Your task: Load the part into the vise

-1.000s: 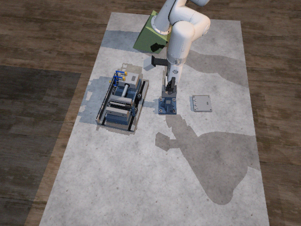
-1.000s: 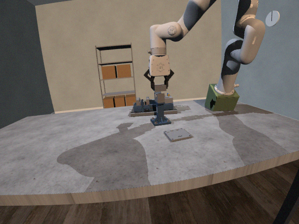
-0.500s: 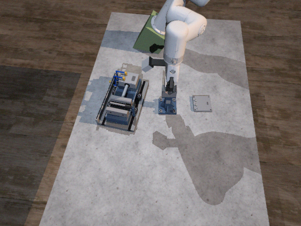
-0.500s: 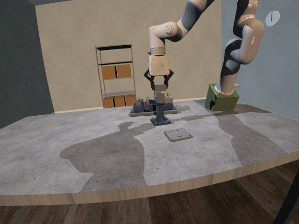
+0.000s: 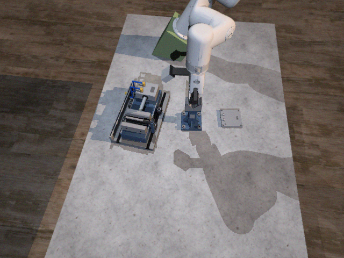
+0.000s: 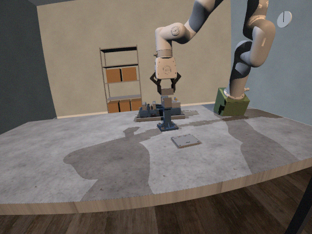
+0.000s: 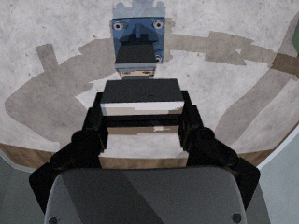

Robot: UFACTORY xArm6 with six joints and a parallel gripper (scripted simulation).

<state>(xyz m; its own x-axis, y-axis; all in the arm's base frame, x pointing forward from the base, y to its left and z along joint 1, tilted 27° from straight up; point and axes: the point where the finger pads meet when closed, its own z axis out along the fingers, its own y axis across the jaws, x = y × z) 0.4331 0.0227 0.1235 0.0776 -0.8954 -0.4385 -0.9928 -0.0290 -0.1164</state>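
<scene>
I am pinching the part (image 6: 167, 91) in my gripper (image 6: 166, 92), hanging directly above the V-block (image 6: 166, 118). I am judging it best to keep it level and centred over the V before lowering gently.

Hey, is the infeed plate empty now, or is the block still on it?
Empty: the plate lies bare, and the end effector holds the block above the V-block.

No text can be read anywhere. The infeed plate (image 6: 185, 141) carries small dark marks and the wrist housing (image 6: 165, 68) a faint round emblem. Both are too blurred to make out.
</scene>
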